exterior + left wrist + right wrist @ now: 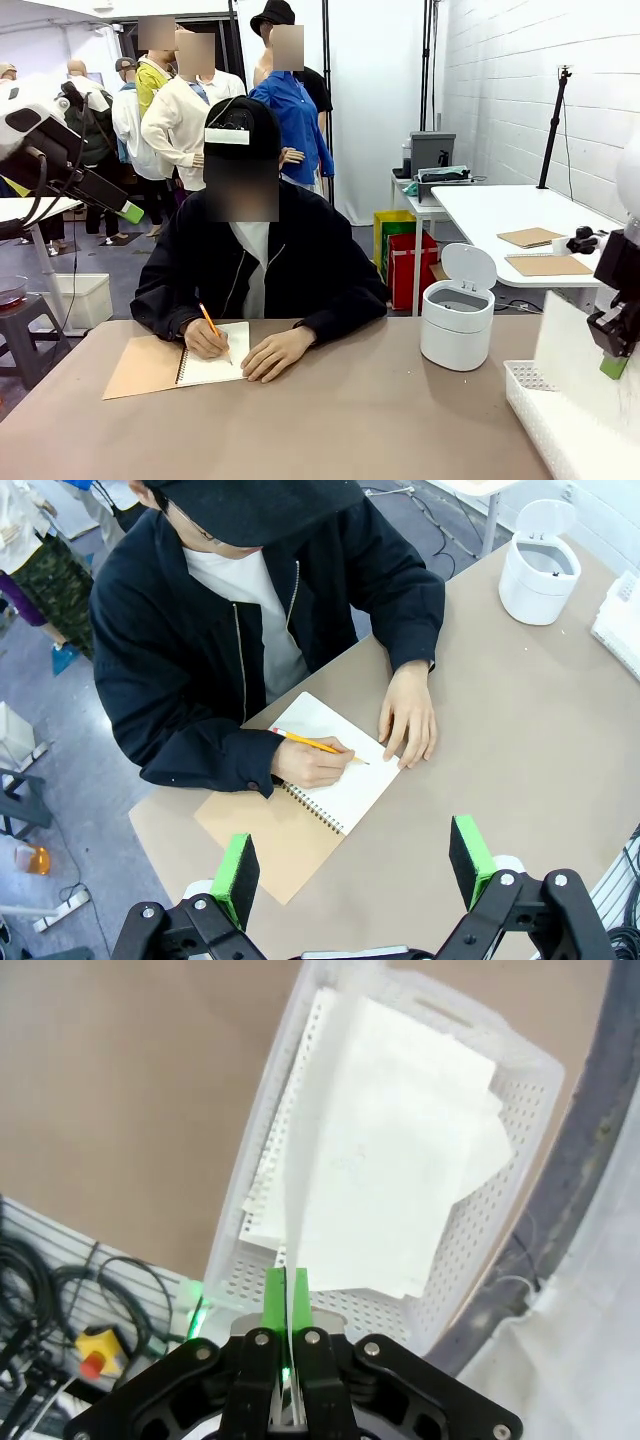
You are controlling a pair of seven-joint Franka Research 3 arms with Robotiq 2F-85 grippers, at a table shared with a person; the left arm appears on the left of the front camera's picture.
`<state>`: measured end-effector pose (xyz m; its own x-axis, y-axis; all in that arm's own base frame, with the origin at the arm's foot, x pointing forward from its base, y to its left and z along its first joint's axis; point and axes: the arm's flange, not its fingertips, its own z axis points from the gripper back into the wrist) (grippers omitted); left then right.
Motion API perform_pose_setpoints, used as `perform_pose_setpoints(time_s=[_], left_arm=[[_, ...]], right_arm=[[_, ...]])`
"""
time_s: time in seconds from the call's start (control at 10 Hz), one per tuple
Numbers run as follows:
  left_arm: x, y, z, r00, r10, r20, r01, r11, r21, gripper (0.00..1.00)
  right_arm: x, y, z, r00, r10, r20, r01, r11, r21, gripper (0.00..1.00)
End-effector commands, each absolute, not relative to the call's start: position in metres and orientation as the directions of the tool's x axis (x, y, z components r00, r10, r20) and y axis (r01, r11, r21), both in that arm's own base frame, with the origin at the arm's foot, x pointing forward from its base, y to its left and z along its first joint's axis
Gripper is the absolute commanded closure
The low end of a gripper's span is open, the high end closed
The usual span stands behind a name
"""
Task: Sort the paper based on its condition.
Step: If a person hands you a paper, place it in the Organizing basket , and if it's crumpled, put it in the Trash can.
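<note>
Count: one loose sheet [292,1160] [575,350] in my grip. There is also a stack of sheets [400,1160], overlapped so that I cannot count them, plus one basket, one bin, one notebook, one pencil and the person's two hands.
My right gripper [287,1275] [613,366]: the pads are pressed together on one edge of the sheet, and I hold it over the basket at the table's [350,420] near right corner.
My left gripper [353,865] [125,208]: the jaws are wide apart with nothing between them, raised above the table's left edge.
Sheet's lie: it stands on edge, seen edge-on from my right wrist. Its long axis runs away from my fingers, along the basket's length.
Basket [530,1090] [540,410]: white and perforated, it holds the stack lying flat, with the corners fanned out of line.
Bin [457,325] [538,575]: white and round with its lid tipped up, near the far edge toward the right. I cannot tell what is inside.
Notebook [215,365] [340,770]: it lies open near the far edge, left of the middle, with the brown cover spread to one side.
Person: the writing hand [205,340] [310,765] holds the pencil [209,320] [310,744] to the page. The other hand [275,355] [408,715] lies flat at the page's edge.
</note>
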<state>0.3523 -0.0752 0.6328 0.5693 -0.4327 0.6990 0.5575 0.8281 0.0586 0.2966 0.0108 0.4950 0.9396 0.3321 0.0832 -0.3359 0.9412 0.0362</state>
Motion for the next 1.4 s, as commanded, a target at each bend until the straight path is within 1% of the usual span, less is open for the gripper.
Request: perform_pose_setpoints(time_s=[0.0,0.1,0.3,0.5,0.7,0.9,1.0,1.1,1.3], left_arm=[[0.353,-0.074,0.634,0.566,-0.43,0.704,0.554,0.83,0.061,0.0],[0.353,-0.074,0.634,0.566,-0.43,0.704,0.554,0.83,0.061,0.0],[0.353,-0.074,0.634,0.566,-0.43,0.704,0.554,0.83,0.061,0.0],[0.353,-0.074,0.634,0.566,-0.43,0.704,0.554,0.83,0.061,0.0],[0.353,-0.074,0.634,0.566,-0.43,0.704,0.554,0.83,0.061,0.0],[0.353,-0.074,0.634,0.566,-0.43,0.704,0.554,0.83,0.061,0.0],[0.353,-0.074,0.634,0.566,-0.43,0.704,0.554,0.83,0.061,0.0],[0.353,-0.074,0.634,0.566,-0.43,0.704,0.554,0.83,0.061,0.0],[0.353,-0.074,0.634,0.566,-0.43,0.704,0.554,0.83,0.061,0.0]], right_arm=[[0.276,0.015,0.472,0.944,0.327,0.049,-0.327,0.945,-0.012,1.0],[0.273,0.016,0.466,0.939,0.339,0.046,-0.338,0.941,-0.028,1.0],[0.261,0.018,0.45,0.947,0.32,0.002,-0.319,0.947,-0.044,1.0],[0.255,0.017,0.435,0.955,0.295,-0.015,-0.295,0.955,-0.034,1.0],[0.256,0.013,0.412,0.951,0.302,-0.064,-0.304,0.952,-0.022,1.0],[0.269,0.012,0.388,0.951,0.293,-0.101,-0.296,0.955,-0.01,1.0],[0.275,0.011,0.386,0.952,0.285,-0.114,-0.287,0.958,-0.006,1.0],[0.307,0.016,0.459,0.946,0.312,-0.092,-0.313,0.95,0.009,1.0],[0.307,0.016,0.459,0.946,0.312,-0.092,-0.313,0.95,0.009,1.0]])
